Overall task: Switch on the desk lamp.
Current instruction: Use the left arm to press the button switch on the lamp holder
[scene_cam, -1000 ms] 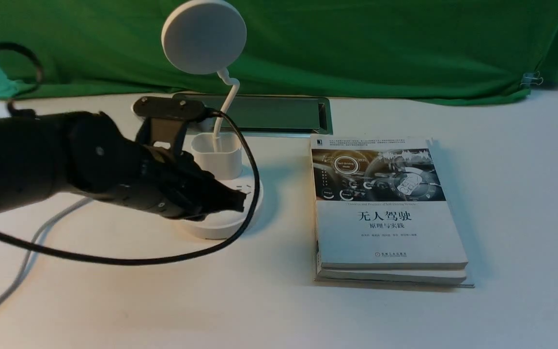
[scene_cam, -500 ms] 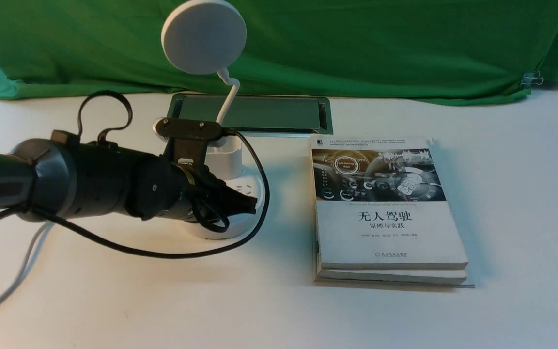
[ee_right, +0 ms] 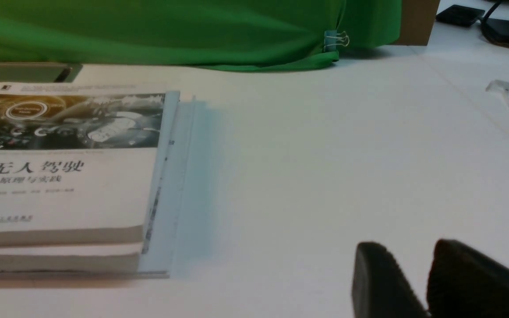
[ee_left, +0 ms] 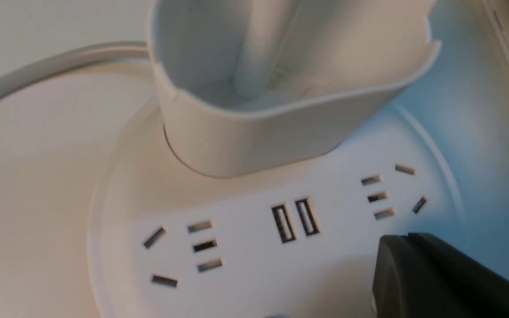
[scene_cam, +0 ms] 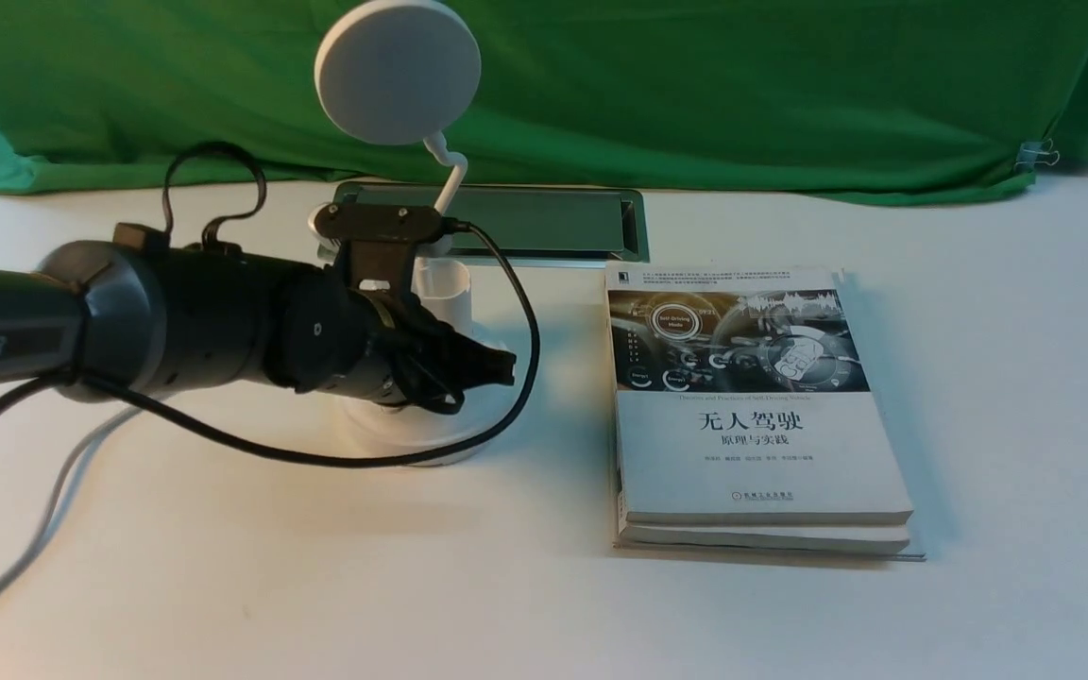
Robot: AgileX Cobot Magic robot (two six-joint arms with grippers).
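Lamp (scene_cam: 398, 76) is shown in the front view towards 10 o'clock from the books (scene_cam: 761, 453) on the worktop (scene_cam: 742, 623), its head lifted towards 11 o'clock from the view's centre. The left tool (scene_cam: 510, 368) is held over the base (scene_cam: 431, 439), pointed towards 3 o'clock; contact cannot be judged. A light plastic build is suggested, with the neck (scene_cam: 454, 179) likely bendy and the head easily swung, so neither should be gripped. Only a light press on the base should be needed; if steadying is wanted, its stiff rim would be best, though smooth plastic may slip.

In the left wrist view, the left tool's tips are seen drawn together beside the sockets (ee_left: 284, 223). The cup (ee_left: 254, 137) looks thin-walled and should be spared any squeeze.

In the right wrist view, the right tool (ee_right: 407, 245) is seen slightly parted, with nothing held.
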